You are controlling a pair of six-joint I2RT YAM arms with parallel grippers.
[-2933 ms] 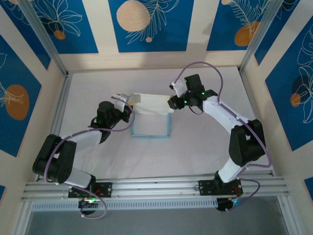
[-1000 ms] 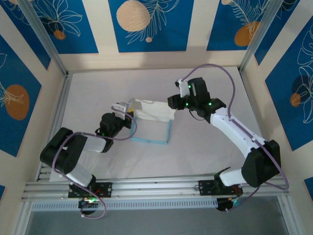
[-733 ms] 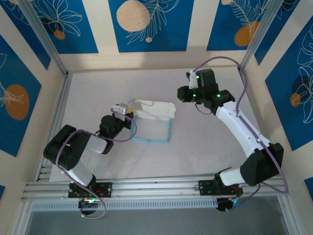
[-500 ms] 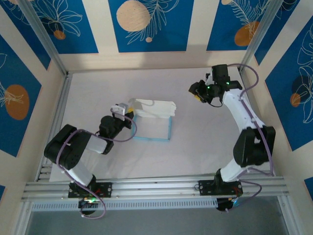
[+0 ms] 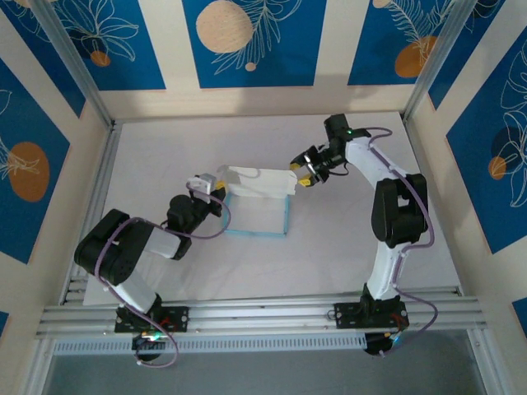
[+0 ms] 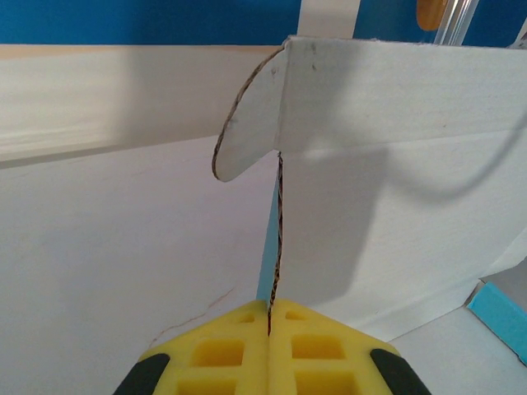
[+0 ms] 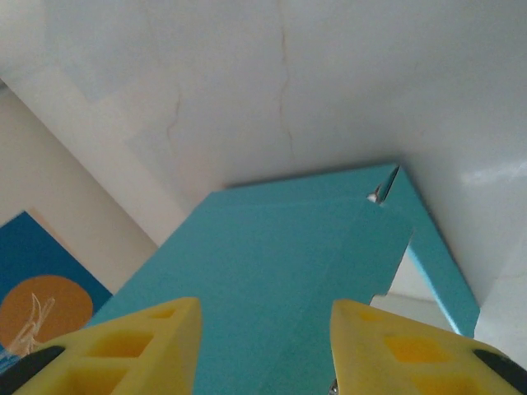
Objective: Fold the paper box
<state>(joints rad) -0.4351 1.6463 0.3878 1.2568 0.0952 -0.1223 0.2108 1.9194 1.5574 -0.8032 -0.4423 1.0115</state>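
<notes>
So I'm handling one thin white-and-light-blue paper box (image 5: 259, 183) with two grippers: my left gripper (image 6: 269, 317) is clamping its upright wall edge, my right gripper (image 7: 265, 321) is gaping beside its blue side.

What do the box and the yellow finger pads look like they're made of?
The paper box: thin card, matte white on one face, light blue on the other; its cut edge shows a brownish, fibrous core. The pads of the left gripper, pinching that edge: probably soft foam or rubber, matte yellow with moulded square recesses; the look leaves open which.
</notes>
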